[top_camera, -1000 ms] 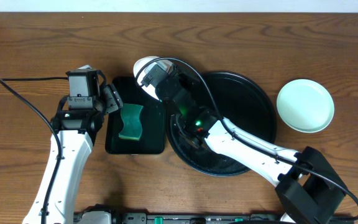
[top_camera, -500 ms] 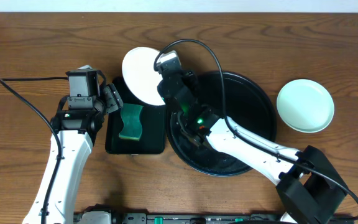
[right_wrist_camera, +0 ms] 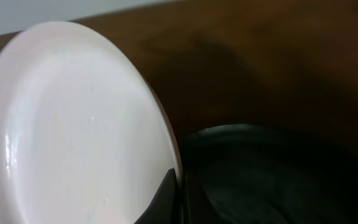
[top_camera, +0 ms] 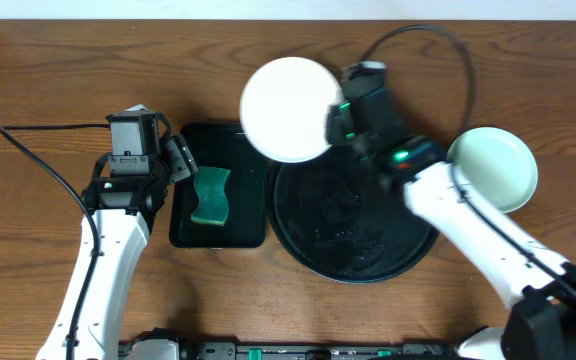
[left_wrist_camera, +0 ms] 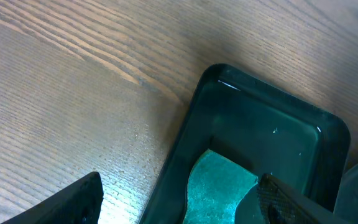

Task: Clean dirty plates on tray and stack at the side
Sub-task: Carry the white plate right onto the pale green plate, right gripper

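Plates! Where are they? — Mia

Let us go from the left. First comes the left hand (top_camera: 178,160). It is wide open and holds nothing. One finger hangs over the brown counter (top_camera: 48,80). The other hangs over the small black tray (top_camera: 243,205). — Ben

What is in that small tray? — Mia

A green sponge (top_camera: 210,195) lies in it, on the left side. The sponge has a wavy edge. — Ben

And next? — Mia

Next is the white plate (top_camera: 286,95). It is up in the air at the far side, between the two trays. From above it looks like a full round circle. It hides the far right corner of the small tray. — Ben

Who holds it? — Mia

The right hand (top_camera: 336,122) does. It is closed tight on the right edge of the white plate. In the wrist view, a dark finger (right_wrist_camera: 165,199) sits on the rim. — Ben

What is under it? — Mia

The round black tray (top_camera: 318,240) is on the counter, a bit nearer than the plate. It sits just beside the small tray and looks wet and shiny. — Ben

Is there more? — Mia

Yes, the mint plate (top_camera: 498,165) is at the far right. It rests on the counter, just beside the round tray. The right arm covers a bit of its left edge. — Ben
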`<state>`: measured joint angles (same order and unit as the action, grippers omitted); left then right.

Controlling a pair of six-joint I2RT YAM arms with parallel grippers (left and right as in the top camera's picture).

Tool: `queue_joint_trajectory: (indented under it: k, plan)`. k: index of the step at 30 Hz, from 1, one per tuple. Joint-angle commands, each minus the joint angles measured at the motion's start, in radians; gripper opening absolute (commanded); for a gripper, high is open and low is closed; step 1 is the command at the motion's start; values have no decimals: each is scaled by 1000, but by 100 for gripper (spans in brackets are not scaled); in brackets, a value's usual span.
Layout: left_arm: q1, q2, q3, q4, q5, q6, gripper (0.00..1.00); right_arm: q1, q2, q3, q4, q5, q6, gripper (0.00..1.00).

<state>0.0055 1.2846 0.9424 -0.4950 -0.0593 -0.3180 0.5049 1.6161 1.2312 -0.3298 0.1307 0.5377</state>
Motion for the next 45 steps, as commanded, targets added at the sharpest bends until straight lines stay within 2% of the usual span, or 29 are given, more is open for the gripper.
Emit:
queue_joint_trajectory:
  k: [1,10,15,22,25,32,39,45]
  plan:
    - [3,-5,22,-1,-16,-9,80,-114,-25,13,-93,-220,60,1]
    - [3,-5,22,-1,-16,-9,80,-413,-63,13,-452,-237,44,1]
    - [3,-5,22,0,-16,-9,80,-571,-63,13,-503,-236,-37,1]
    - [3,-5,22,0,-16,-9,80,-753,-62,2,-549,-167,-37,1]
    - [3,-5,22,-1,-16,-9,80,-808,-62,-29,-549,-115,-26,1]
    - [3,-5,22,0,-16,-9,80,-882,-62,-144,-520,65,134,1]
    - [3,-5,22,-1,-16,-9,80,-894,-62,-267,-339,74,156,1]
    - [3,-5,22,0,-16,-9,80,-894,-62,-306,-296,67,169,1]
